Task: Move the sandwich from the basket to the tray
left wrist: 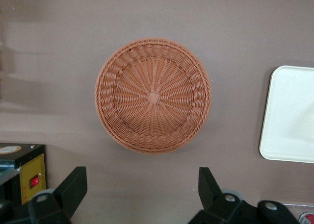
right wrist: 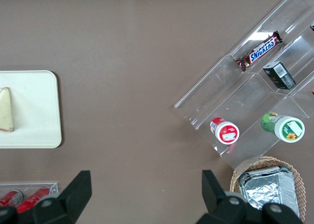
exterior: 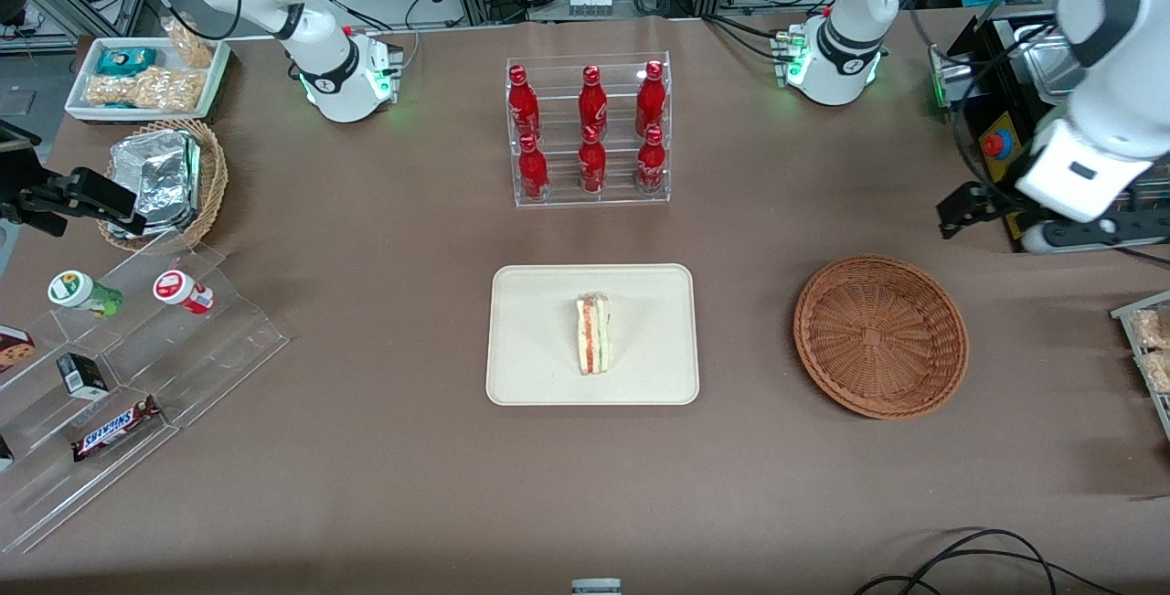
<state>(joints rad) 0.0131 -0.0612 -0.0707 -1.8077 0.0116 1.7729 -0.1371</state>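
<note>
Gripper: left arm's, raised above the table at the working arm's end, farther from the front camera than the basket. Fingers spread wide, nothing between them, nothing touched (bare brown table shows in the gap). In the front view the gripper hangs at the basket's 1 o'clock, well apart from it.

Basket: round reddish-brown wicker, empty, woven floor fully visible. Stands on the table near the tray, not touching it.

Tray: cream rectangle with low rim, flat on the table. From the basket it lies at 9 o'clock in the front view.

Sandwich: triangular wedge, pale bread with orange-red and green layers. Rests on the tray near its centre, on a cut edge with the filling layers facing up. Clear of the rim on all sides.

Status, judged: the transfer looks done; only the arm's retreat may be left.

Risks, judged:
- A low sweep of the arm toward the tray could clip the basket rim and slide it (light wicker, easily shifted).
- A return pass across the tray could knock the wedge flat or push it toward the rim, since it stands on a narrow face.
- Neither seems likely while the gripper is high and away from both.

Also present: rack of red bottles, at the tray's 12 o'clock.
</note>
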